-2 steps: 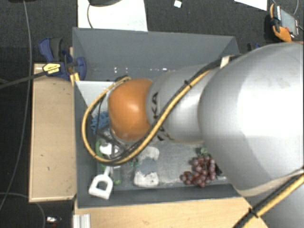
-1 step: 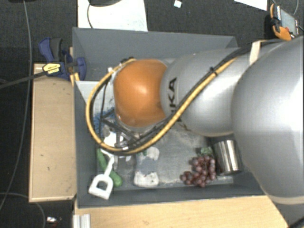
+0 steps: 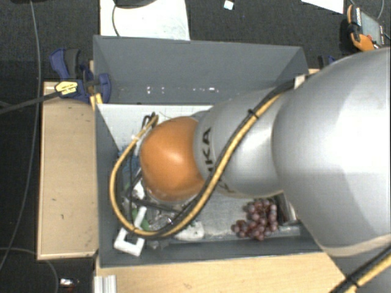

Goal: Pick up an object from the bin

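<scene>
Orange cover (image 3: 171, 157) of the arm above left half of bin (image 3: 195, 66); pincer (image 3: 151, 211) state cannot be told. Grapes (image 3: 256, 220) lie to its right.

– What lies by the near wall of the bin (image 3: 195, 66)?
– A bunch of purple grapes (image 3: 258, 220)
– And at the near left corner?
– A little white block (image 3: 129, 243). A white paper (image 3: 153, 14) lies behind the bin, outside it
</scene>
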Tool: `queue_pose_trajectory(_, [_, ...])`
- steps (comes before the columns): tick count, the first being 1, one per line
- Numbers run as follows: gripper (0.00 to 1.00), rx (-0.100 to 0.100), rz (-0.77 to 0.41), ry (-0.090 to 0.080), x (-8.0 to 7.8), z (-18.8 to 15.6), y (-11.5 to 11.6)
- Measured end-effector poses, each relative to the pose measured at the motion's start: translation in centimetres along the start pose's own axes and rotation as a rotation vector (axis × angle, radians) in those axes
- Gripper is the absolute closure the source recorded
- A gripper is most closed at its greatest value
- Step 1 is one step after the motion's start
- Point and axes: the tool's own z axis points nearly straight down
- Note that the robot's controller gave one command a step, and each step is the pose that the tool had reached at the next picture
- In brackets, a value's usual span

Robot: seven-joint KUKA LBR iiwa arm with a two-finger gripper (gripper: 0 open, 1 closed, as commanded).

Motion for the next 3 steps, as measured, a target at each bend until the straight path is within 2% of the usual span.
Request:
queue_pose_trajectory(1, [0.00,-0.002,0.897,-0.016,-5.1,2.5,-4.4])
queue_pose_trajectory(2, [1.00,0.001,0.114,-0.015,-3.7,2.6,-2.4])
queue_pose_trajectory(3, [1.00,0.004,-0.122,-0.015,-3.3,2.6,-2.0])
